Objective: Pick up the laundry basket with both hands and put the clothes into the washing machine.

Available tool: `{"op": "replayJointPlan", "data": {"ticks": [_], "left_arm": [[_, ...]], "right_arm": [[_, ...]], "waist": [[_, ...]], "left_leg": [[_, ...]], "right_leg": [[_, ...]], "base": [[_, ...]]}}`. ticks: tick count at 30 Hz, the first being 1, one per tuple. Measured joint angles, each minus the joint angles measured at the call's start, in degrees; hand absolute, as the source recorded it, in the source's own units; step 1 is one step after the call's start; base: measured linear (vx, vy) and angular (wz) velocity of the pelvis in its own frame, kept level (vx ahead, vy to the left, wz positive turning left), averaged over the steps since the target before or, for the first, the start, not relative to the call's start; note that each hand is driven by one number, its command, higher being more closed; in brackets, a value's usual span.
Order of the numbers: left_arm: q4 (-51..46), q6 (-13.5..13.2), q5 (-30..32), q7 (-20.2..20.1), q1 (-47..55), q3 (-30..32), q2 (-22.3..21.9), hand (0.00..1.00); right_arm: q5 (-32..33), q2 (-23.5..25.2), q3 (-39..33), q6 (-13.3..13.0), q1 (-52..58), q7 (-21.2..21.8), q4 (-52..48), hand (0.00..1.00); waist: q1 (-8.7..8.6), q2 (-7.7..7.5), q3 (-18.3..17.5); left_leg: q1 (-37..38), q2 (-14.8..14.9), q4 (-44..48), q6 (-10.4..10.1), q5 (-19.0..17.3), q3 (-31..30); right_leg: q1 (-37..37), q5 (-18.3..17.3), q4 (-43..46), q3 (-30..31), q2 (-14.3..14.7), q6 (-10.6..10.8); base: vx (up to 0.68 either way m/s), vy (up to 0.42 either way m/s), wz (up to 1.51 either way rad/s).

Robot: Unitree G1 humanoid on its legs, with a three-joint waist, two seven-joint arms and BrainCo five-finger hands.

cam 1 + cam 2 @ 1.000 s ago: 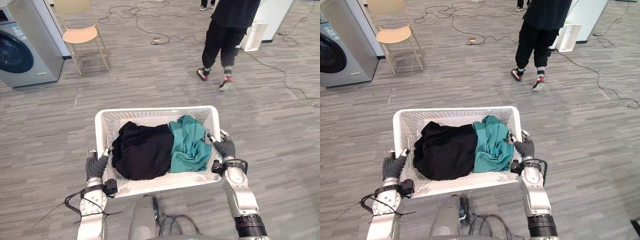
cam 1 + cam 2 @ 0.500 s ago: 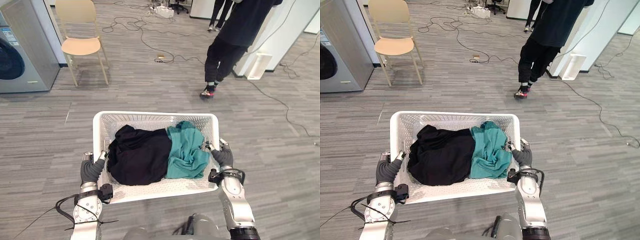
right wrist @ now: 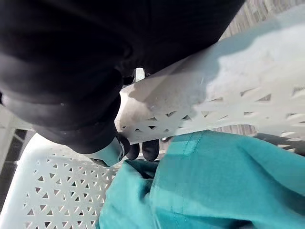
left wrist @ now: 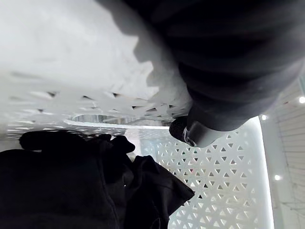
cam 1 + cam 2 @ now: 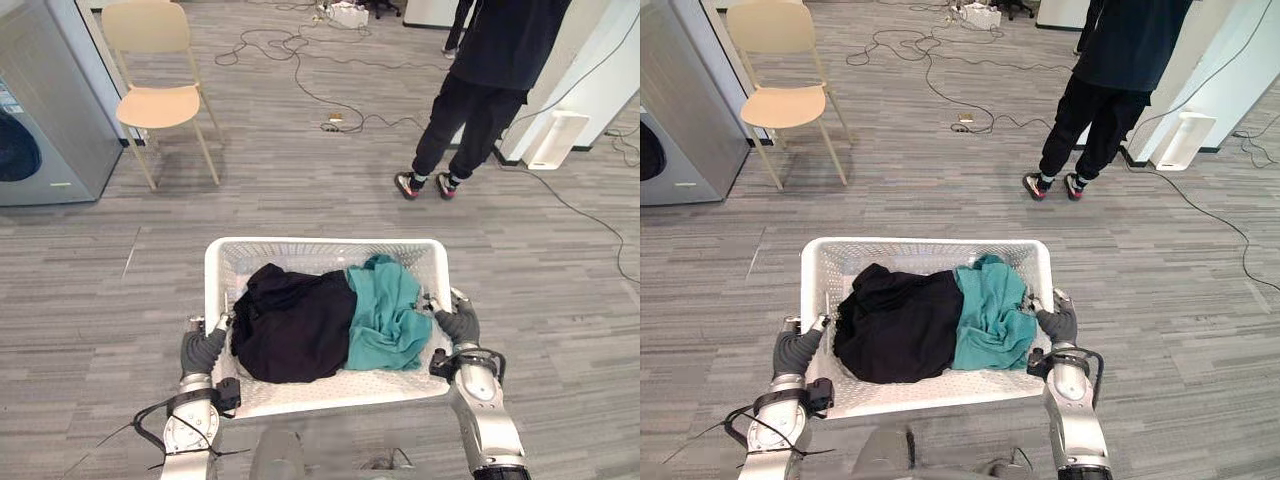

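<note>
**Basket gripped at both ends, washer off at ten o'clock**

The left hand (image 5: 203, 347) was clamped on the nine o'clock end of the laundry basket (image 5: 325, 243). Its wrist view showed a dark fingertip (image 4: 181, 130) hooked over the white lattice rim. The right hand (image 5: 458, 322) held the three o'clock end the same way, with fingertips (image 3: 151, 149) curled through the rim just above teal cloth. Neither hand sat nearer the load than the other. The basket's long axis ran from nine to three between them, and the basket looked to be carried clear of the floor (image 5: 110, 290).

Inside, a black garment (image 5: 295, 325) filled the nine o'clock half. A teal garment (image 5: 385, 315) lay touching it on the three o'clock side.

Further out, the washing machine (image 5: 45, 110) stood at about ten o'clock from the basket, well apart. A chair (image 5: 155, 100) stood just beside it at eleven. A person (image 5: 490, 90) stood at one o'clock, also well apart.

The coming move seemed to turn on that bearing. The whole load would have to swing toward ten o'clock before any clothes could reach the drum, and the chair stood close to that line.
</note>
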Motion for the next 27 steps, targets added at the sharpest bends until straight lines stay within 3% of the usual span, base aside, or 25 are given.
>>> {"op": "replayJointPlan", "data": {"ticks": [2,5,6,7,12,17,20,22,24,26,27], "left_arm": [[0.0,-0.2,0.0,0.1,-0.2,0.0,0.2,1.0],[0.6,-0.3,0.0,0.0,-0.6,-0.2,0.4,1.0],[0.9,-0.3,0.0,0.0,-0.7,-0.4,0.7,1.0],[0.9,-0.4,0.1,-1.2,-0.7,-1.6,-0.4,1.0],[0.9,-0.5,0.1,-1.2,-0.7,-1.6,-0.4,1.0],[2.9,-0.5,0.1,-1.2,-0.7,-0.8,-0.4,1.0],[7.9,-0.5,0.1,-1.2,-0.8,-0.2,-1.5,1.0],[10.9,-0.5,0.1,-1.4,-1.7,0.4,-3.9,1.0],[12.1,-0.5,0.1,-1.4,-1.8,0.8,-6.3,1.0],[12.2,-1.0,0.0,-1.4,-1.7,1.5,-6.8,1.0],[12.3,-1.5,0.0,-1.4,-1.8,1.5,-6.5,1.0]], "right_arm": [[-0.2,0.6,-0.1,-0.5,0.3,0.0,-0.2,1.0],[-0.6,1.3,-1.0,-0.9,0.7,0.0,-0.4,1.0],[-0.9,1.5,-1.0,-1.0,1.3,0.0,-0.4,1.0],[-2.1,0.8,-2.2,-1.1,2.8,0.2,0.5,1.0],[-2.1,0.7,-2.2,-1.3,2.7,0.3,0.9,1.0],[-2.1,0.1,-2.3,-2.7,0.4,1.1,7.4,1.0],[-2.0,-0.7,-2.7,-2.7,-0.4,1.9,12.7,1.0],[-2.0,-1.8,-3.3,-2.7,-1.9,2.6,14.9,1.0],[-2.1,-3.7,-3.3,-2.2,-3.6,2.6,16.0,1.0],[-2.1,-3.6,-3.1,-2.2,-4.1,2.7,15.9,1.0],[-2.1,-3.4,-3.1,-2.2,-4.3,2.7,16.0,1.0]], "waist": [[-0.36,-1.22,-0.8],[-0.31,-1.41,-0.9],[-0.45,-1.84,-1.1],[-0.55,-1.92,-0.2],[-0.53,-1.92,0.3],[-0.51,-1.95,1.6],[-0.6,-1.43,2.5],[-0.57,-0.52,4.4],[-0.27,1.13,5.4],[-0.1,1.08,5.5],[-0.24,0.73,5.7]], "left_leg": [[0.5,-0.7,-1.0,0.4,-0.3,0.0],[1.7,-1.8,-1.3,0.8,-0.5,0.1],[2.7,-2.6,-1.4,0.8,-0.5,0.4],[7.4,-4.3,-12.1,0.2,0.4,0.3],[7.4,-4.2,-12.1,0.2,0.4,0.5],[5.4,-4.6,-13.4,0.1,1.4,1.8],[5.0,-4.9,-13.4,0.1,1.5,1.0],[0.6,-4.9,-6.9,-1.1,-0.1,0.6],[-1.9,-4.3,-2.3,1.0,-1.9,2.1],[-1.8,-6.1,-2.1,2.8,-4.1,1.9],[-1.1,-7.9,-1.6,4.1,-5.6,1.5]], "right_leg": [[0.3,-0.3,-2.9,0.6,-0.5,0.6],[0.3,1.8,-9.4,1.0,-0.4,2.1],[0.3,6.3,-10.0,1.3,-0.5,1.9],[-0.9,10.0,-11.5,1.3,-0.9,0.3],[-1.0,10.0,-11.5,1.4,-1.0,0.3],[-4.0,10.0,-11.4,-0.3,-1.8,0.3],[-4.0,9.9,-10.7,-4.0,-2.7,0.4],[-3.9,8.9,-8.3,-8.9,-4.3,1.0],[-3.2,8.4,-6.1,-13.0,-4.8,1.6],[-2.1,4.9,-1.8,-16.9,-7.7,3.3],[-2.3,2.2,3.2,-18.5,-10.6,3.6]], "base": [[0.29,0.153,0.12],[0.17,0.058,-0.08],[0.08,-0.017,-0.05],[0.06,-0.018,-0.01],[0.0,0.0,-0.02],[-0.01,-0.004,-0.1],[0.03,-0.005,0.25],[0.01,0.057,0.85],[0.0,0.171,1.0],[0.04,0.201,1.06],[0.09,0.218,0.99]]}}
